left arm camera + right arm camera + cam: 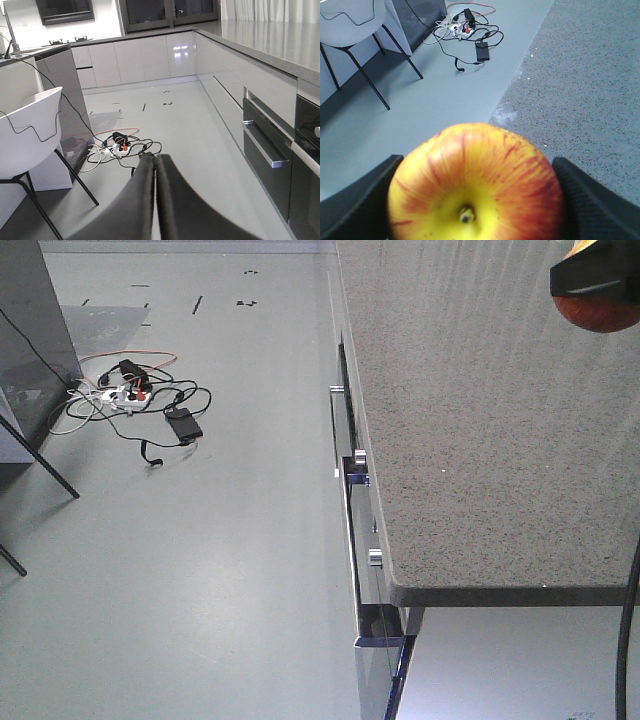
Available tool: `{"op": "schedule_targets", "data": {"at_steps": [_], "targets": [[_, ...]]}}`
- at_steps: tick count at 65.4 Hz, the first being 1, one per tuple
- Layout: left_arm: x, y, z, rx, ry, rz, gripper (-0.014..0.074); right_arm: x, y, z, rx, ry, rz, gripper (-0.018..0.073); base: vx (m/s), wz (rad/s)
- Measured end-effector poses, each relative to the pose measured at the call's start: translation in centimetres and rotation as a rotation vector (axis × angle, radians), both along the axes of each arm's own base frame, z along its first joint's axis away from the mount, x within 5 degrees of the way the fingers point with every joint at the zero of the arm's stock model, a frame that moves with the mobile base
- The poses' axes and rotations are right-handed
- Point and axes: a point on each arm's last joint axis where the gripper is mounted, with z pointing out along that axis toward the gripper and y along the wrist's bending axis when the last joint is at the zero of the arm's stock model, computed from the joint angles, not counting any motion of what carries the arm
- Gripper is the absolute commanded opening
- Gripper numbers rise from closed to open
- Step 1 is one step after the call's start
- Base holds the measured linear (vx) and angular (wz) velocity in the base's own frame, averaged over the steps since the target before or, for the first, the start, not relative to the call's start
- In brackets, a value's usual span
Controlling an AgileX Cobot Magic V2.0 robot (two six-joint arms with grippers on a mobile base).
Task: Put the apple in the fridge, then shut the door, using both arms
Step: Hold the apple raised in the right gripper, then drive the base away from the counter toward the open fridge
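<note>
Right gripper point(476, 202): pinching the apple, one black pad point(360, 202) against each flank.
Apple point(475, 175): red streaks over yellow, stem end facing the right wrist camera. It is held in the air above the countertop, at the top right corner of the front view.
Left gripper point(155, 160): its two dark fingers are pressed together with nothing between them, pointing out over the floor.
Countertop point(480, 420): grey speckled stone running away from the camera on the right, its near corner low in the front view.
Cabinet front point(352, 470): glossy, just under the countertop's edge, with long metal bar handles. The left wrist view shows a dark oven front point(267, 160) set into it.
Floor point(200, 540): smooth pale grey, left of the counter.
Cables point(140, 400): a tangle of black, white and orange leads with a white power strip and a black adapter, well apart from the counter.
Chair point(30, 125): white shell on thin black legs, near the cables.
</note>
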Motion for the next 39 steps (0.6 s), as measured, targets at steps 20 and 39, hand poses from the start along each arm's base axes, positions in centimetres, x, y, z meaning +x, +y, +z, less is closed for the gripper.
{"op": "schedule_targets", "data": {"at_steps": [20,39], "targets": [[0.00,0.00,0.00,0.000,0.000,0.000,-0.0007,0.00,-0.01,0.00,-0.001,0.000,0.000,0.0123,-0.01,0.08],[0.00,0.00,0.00,0.000,0.000,0.000,-0.0007,0.00,-0.01,-0.01,-0.002,0.000,-0.001,0.0123,-0.03,0.35]]}}
